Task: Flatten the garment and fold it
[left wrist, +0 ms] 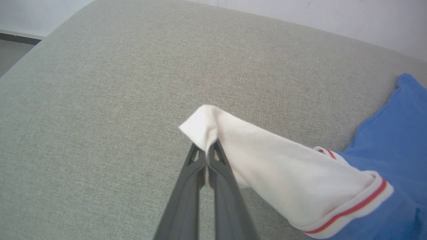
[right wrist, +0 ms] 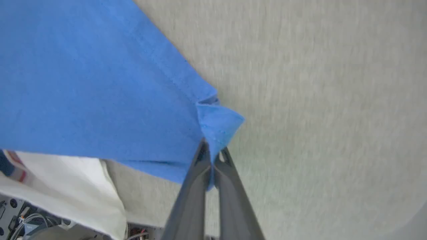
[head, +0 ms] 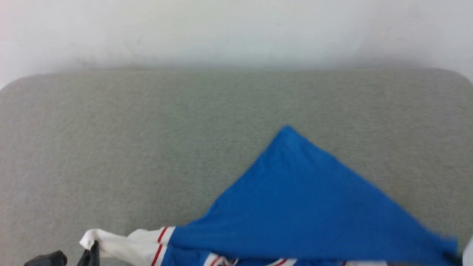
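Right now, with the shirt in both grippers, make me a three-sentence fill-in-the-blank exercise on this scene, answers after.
The left gripper is shut on the garment's sleeve, whose colour is ____.
The right gripper pinches a corner of fabric coloured ____.
The cuff trim bears a thin ____ stripe.
Missing words: white; blue; red.

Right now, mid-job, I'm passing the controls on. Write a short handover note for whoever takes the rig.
Left gripper: shut on the tip of the white sleeve of the garment.
Right gripper: shut on a blue corner of the garment.
Garment: stretched between both grips over the grey surface, sleeve bunched, not yet flat.
Done: both ends gripped.
Left: spread it flat, then fold.
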You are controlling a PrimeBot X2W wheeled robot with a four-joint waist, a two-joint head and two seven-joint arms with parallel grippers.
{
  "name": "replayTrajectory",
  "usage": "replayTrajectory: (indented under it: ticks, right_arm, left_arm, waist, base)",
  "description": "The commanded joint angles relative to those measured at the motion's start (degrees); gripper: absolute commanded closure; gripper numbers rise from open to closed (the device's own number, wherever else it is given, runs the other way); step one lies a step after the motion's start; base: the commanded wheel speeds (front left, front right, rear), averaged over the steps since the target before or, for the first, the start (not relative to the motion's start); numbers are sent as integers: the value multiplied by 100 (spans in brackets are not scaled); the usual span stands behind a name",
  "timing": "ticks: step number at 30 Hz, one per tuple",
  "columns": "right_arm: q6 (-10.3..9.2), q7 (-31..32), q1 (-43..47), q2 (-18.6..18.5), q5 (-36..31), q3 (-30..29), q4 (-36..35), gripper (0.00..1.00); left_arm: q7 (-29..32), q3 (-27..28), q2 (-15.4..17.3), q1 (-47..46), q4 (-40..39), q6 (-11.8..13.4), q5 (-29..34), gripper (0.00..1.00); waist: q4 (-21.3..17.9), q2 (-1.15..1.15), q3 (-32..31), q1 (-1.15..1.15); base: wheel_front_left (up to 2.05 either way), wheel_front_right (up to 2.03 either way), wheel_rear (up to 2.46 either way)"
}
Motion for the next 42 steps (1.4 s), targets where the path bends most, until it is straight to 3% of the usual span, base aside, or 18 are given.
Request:
replayTrajectory:
  ticks: [1,6,7,8,9,12,16,19,23,29,30,42]
  right_arm:
    - [-5,120,738,372,-99,-344,-314,100]
    - [-5,536,2343,1485,-338,-1175,-1042,100]
    - [-5,625,2540,1693,-390,-1299,-1167,78]
    - [-5,672,2675,1888,-429,-1411,-1298,14]
    - [-5,678,2748,2069,-437,-1512,-1431,0]
    - [-5,359,2616,2359,-501,-1726,-1821,0]
    - [-5,-739,1705,2521,-825,-1819,-1942,0]
    - [-5,-1518,873,2507,-899,-1466,-1603,0]
    - [-5,-1891,-241,2426,-908,-711,-683,0]
    - [-5,-1613,-1698,2211,-789,599,625,0]
    - [-5,-1613,-1698,2211,-789,599,625,0]
    - [-5,-13,-3172,1944,-213,2401,2282,0]
  left_arm:
    - [36,73,48,71,48,42,-49,100]
    - [69,91,60,82,148,41,-105,100]
    - [69,95,54,85,163,46,-115,100]
    - [60,99,47,92,171,53,-121,100]
    - [58,98,38,96,178,60,-126,100]
    - [55,73,7,93,173,80,-133,100]
    - [62,29,-23,29,103,104,-124,100]
    - [80,-22,-37,-83,29,118,-99,100]
    - [108,-124,-37,-287,-94,112,-34,100]
    - [137,-354,-71,-687,-171,43,62,100]
    - [137,-354,-71,-687,-171,43,62,100]
    - [-24,-555,-198,-1140,3,-80,64,100]
  waist:
    - [-473,0,-386,2]
    - [-531,0,-368,2]
    - [-543,0,-361,2]
    - [-557,0,-348,2]
    - [-566,0,-331,2]
    - [-594,0,-283,2]
    - [-620,0,-161,2]
    - [-592,0,-39,2]
    - [-475,0,165,2]
    - [-209,0,459,2]
    - [-209,0,459,2]
    - [-4,0,881,2]
  base:
    - [0,0,0]
    - [0,0,0]
    - [0,0,0]
    - [0,0,0]
    - [0,0,0]
    - [0,0,0]
    - [0,0,0]
    - [0,0,0]
    - [0,0,0]
    - [0,0,0]
    - [0,0,0]
    - [0,0,0]
